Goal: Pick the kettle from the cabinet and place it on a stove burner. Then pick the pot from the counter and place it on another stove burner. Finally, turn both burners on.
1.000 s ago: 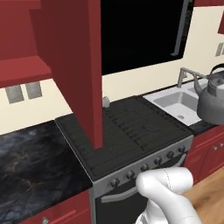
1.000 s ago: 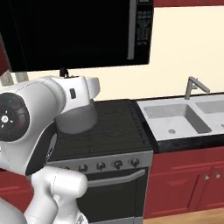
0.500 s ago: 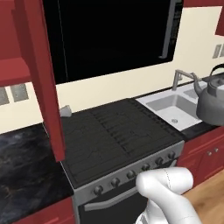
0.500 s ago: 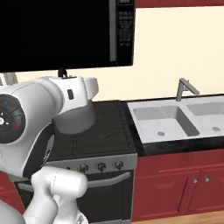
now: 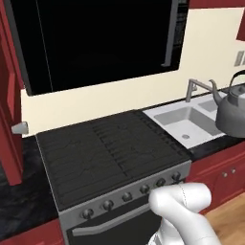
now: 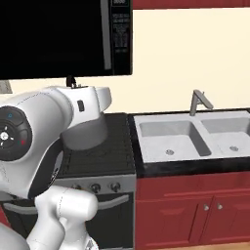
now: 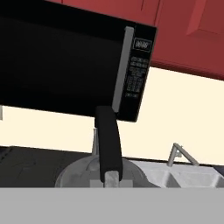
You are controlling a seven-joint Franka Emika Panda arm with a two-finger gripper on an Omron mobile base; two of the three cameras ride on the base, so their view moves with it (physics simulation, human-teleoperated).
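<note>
The grey kettle [image 5: 231, 113] hangs in the air at the right edge of the left base view, over the sink side, right of the stove burners [image 5: 110, 148]. In the hand view its black arched handle [image 7: 108, 140] runs up from the lid [image 7: 92, 168] close under the hand, and my gripper is shut on it. In the right base view the kettle's round body [image 6: 87, 135] sits under my white forearm. The cabinet's red door [image 5: 9, 100] with its silver knob [image 5: 19, 128] stands open at the far left. The pot is out of view.
A black microwave [image 5: 100, 38] hangs over the stove. The white double sink [image 6: 188, 139] and faucet [image 6: 199, 101] lie right of the cooktop. A silver knob row [image 5: 129, 195] fronts the stove. Dark counter [image 5: 24, 206] lies left of it, with red lower cabinets [image 6: 195, 207] below.
The base has driven to the right: the stove, cabinet door and sink have slid left in both base views. The kettle keeps its place in my shut gripper.
</note>
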